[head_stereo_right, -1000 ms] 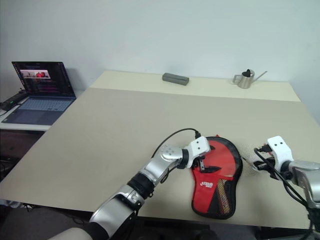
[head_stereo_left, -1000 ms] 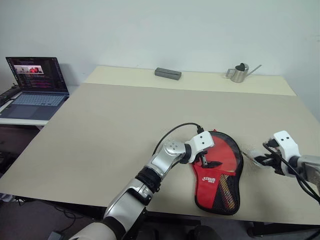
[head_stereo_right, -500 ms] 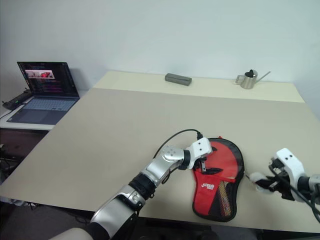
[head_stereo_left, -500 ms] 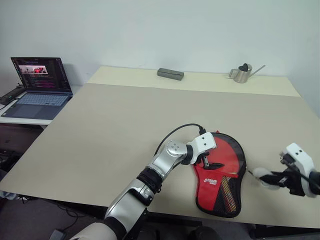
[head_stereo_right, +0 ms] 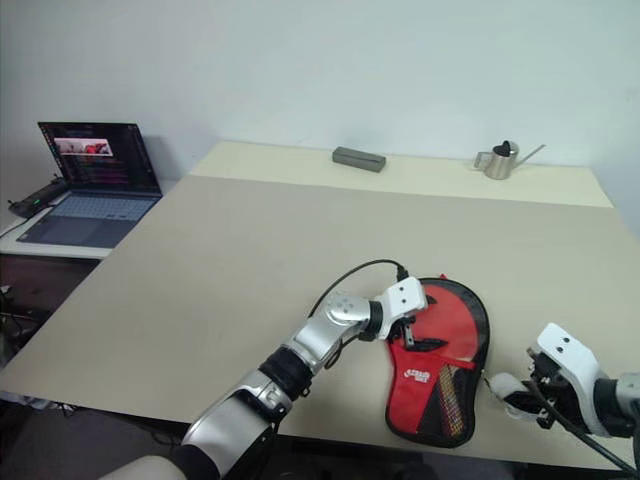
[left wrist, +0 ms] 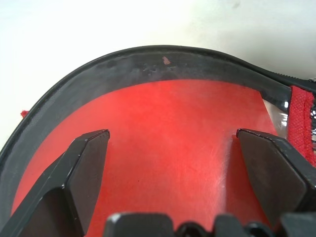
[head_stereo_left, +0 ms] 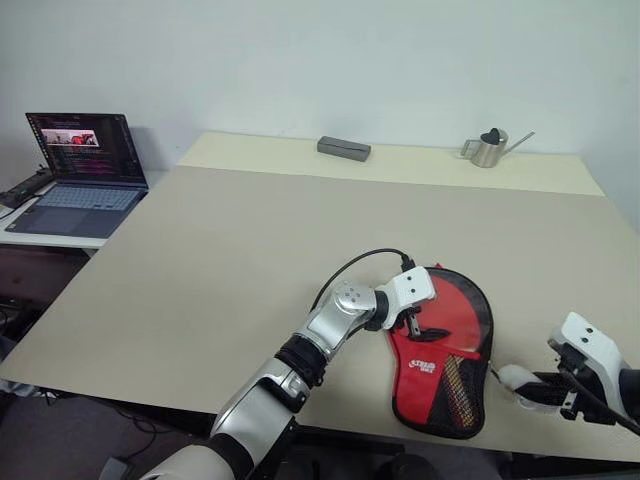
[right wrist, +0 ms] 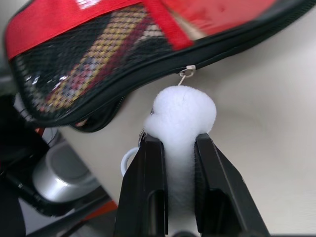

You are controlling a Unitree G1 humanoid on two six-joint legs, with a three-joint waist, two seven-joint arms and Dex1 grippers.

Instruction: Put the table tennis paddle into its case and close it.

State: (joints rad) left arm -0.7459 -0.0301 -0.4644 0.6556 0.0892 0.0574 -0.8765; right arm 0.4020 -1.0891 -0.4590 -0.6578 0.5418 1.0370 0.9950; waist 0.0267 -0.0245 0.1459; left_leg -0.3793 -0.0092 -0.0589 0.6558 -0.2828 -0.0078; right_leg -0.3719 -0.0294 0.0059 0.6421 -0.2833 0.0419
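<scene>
The case (head_stereo_left: 443, 362), red with a black zipper edge and a black mesh pocket, is lying flat near the front edge of the table (head_stereo_left: 220, 260), toward its right corner, its round end pointing to the far side. The table tennis paddle (right wrist: 98, 54) is sitting inside it, its striped handle showing through the mesh at the narrow end nearest the front edge.

The left gripper (head_stereo_left: 421, 325) is resting over the round red part of the case, its two black fingers (left wrist: 84, 163) spread wide apart on the fabric and clamping nothing, the silver arm reaching in from the front edge with the wrist bent toward the right side.

The right gripper (head_stereo_right: 523, 395) is hanging at the front right corner, just right of the case, angled steeply downward. Its fingers (right wrist: 148, 187) are pinching the white pom-pom (right wrist: 181, 116), which is hooked by a small metal ring to the zipper on the case's right side.

Beyond them the beige table is stretching away to a pale wall, carrying a grey block (head_stereo_left: 344, 149) and a small metal watering can (head_stereo_left: 489, 146) along its far edge. An open laptop (head_stereo_left: 75, 170) is glowing on a lower side desk off the left edge.
</scene>
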